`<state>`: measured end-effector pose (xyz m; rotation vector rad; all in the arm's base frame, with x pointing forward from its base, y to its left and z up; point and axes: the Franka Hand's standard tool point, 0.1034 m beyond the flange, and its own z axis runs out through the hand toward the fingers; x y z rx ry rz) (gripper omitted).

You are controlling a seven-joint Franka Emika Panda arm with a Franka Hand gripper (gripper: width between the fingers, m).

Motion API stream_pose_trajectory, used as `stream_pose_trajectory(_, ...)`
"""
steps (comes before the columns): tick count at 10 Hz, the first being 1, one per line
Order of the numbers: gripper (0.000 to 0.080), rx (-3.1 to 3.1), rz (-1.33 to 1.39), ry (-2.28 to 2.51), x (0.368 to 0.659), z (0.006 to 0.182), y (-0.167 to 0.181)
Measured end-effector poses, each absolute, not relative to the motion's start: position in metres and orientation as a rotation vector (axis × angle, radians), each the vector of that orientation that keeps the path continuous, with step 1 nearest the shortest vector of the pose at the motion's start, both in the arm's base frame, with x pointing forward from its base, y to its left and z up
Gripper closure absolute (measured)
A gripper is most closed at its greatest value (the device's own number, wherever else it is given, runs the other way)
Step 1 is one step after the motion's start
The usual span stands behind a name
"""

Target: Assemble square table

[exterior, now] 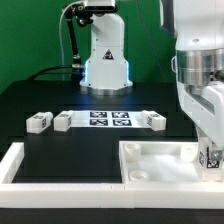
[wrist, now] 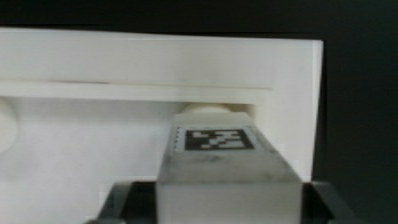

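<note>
Lying loose well apart from the gripper (exterior: 209,160), three leg blocks (exterior: 38,121) flank the marker board (exterior: 108,119). Just beneath the gripper sits the square panel (exterior: 150,165); the gripper pinches a fourth leg block (wrist: 221,150) in a corner socket (wrist: 214,106). That leg already stands in the socket.

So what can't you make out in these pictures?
- Wrist view: fingers cut off by the picture's edge, blurred.
- Wrist view: the held leg block covers the panel behind it; depth in the socket unclear.
- Exterior view: the arm covers the panel's edge at the exterior view's right.
- Exterior view: marker board tags too small to read.
</note>
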<state>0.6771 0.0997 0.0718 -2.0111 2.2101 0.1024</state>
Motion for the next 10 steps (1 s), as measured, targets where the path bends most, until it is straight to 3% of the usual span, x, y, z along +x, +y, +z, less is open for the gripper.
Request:
stream_pose_trajectory(3, 0.0509, -1.544, 0.158, 2.528, 0.6795, 0.0730, 0.1027)
stream_pose_trajectory(5, 0.0508, -1.558, 0.140, 2.526, 0.6788, 0.0732, 0.1016)
stream_pose_trajectory(6, 0.0429, -1.582, 0.141, 2.514, 0.6781, 0.0718, 0.1020)
stream_pose_trajectory(7, 0.0429, -1.583, 0.140, 2.513, 0.6780, 0.0714, 0.1020)
stream_pose_trajectory(8, 0.0212, -1.584, 0.140, 2.512, 0.6780, 0.0714, 0.1021)
stream_pose_trajectory(10, 0.0169, -1.590, 0.130, 2.499, 0.6799, 0.0743, 0.1035)
